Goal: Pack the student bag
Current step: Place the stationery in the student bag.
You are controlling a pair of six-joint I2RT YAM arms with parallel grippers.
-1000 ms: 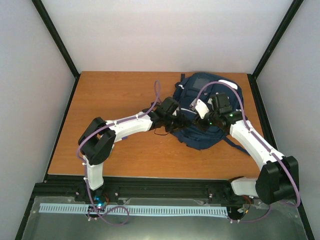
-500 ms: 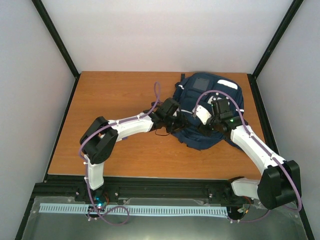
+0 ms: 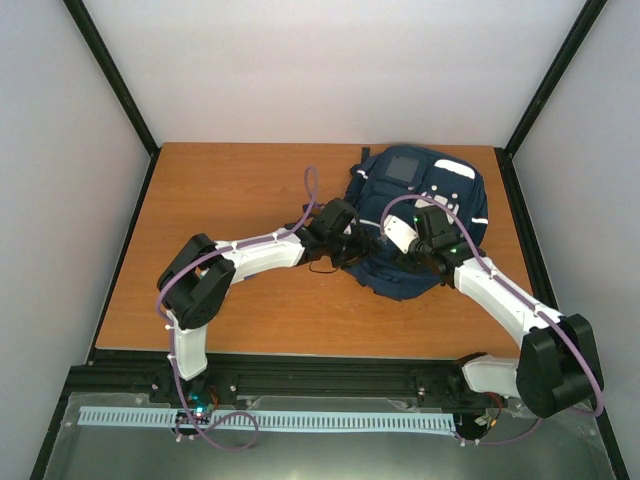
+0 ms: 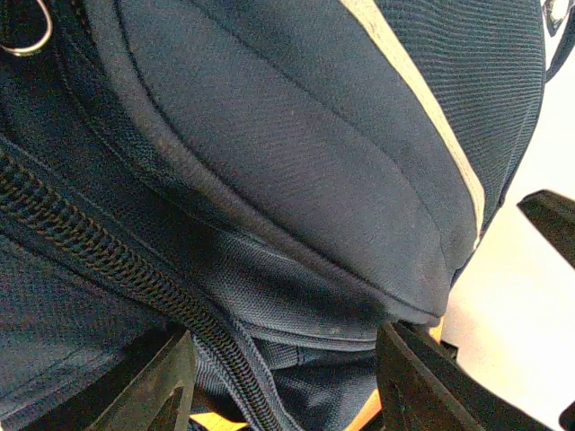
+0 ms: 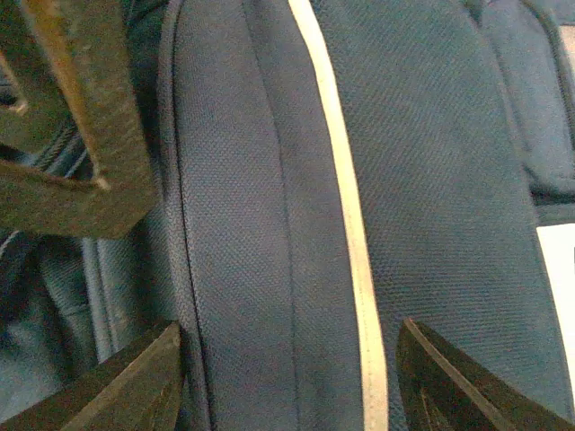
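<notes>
Navy student bag (image 3: 440, 185): only wrist cams show me left gripper (image 4: 283, 359) open around its zipper fold (image 4: 108, 260), right gripper (image 5: 292, 368) gaping.

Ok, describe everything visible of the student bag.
The student bag is a large navy backpack of coarse woven fabric with thin white stripes, a grey patch and a dark zip. It lies slumped on the wooden table, towards the far right. The left gripper straddles a bunched fold beside the zip at the bag's left edge, its fingers apart. The right gripper hangs open over a striped panel.
</notes>
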